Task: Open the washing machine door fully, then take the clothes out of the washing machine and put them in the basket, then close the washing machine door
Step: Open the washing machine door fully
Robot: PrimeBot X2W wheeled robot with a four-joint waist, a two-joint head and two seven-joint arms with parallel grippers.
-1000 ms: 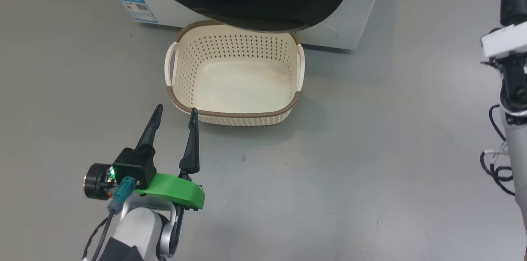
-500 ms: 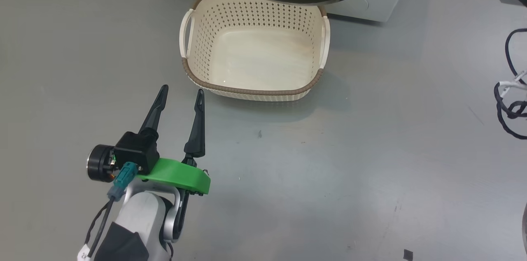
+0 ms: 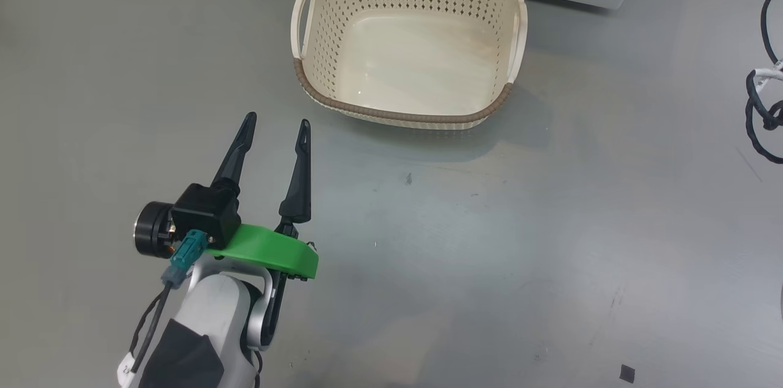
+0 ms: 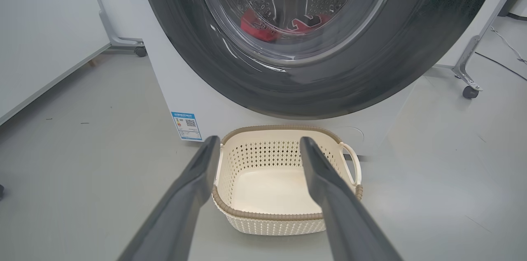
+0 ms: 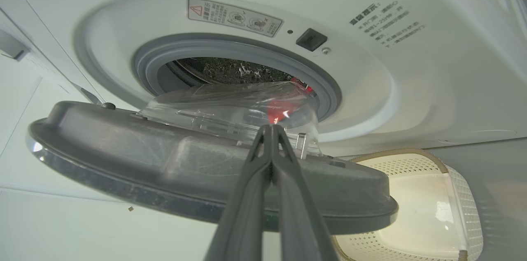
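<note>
The washing machine door (image 5: pixel 164 162) is ajar, and the right arm is in the gap. The right gripper (image 5: pixel 271 128) has its two fingers pressed flat together, holding nothing. Its tip is at the door's inner face, just beside the small metal latch hook and the bulge of the glass. So the door lies on the outward side of those fingers, with the washing machine (image 5: pixel 411 88) front behind them. That looks like the relation that matters: a push away from the drum should swing the door wider. I can't tell whether the tip is actually touching the door.

The clothes (image 4: pixel 259 26) are in the drum, a red heap low behind the glass. They're also a red glow through the bowl in the right wrist view.

The basket (image 3: pixel 397 120) sits empty on the floor (image 3: pixel 489 253), tight against the foot of the washer under the door's lower edge. The left gripper (image 3: pixel 276 120) hangs over bare floor near the basket's near-left corner, with its fingers spread wide and nothing between them. For the door the right arm is plainly the closer one. The left looks better placed for the basket.
</note>
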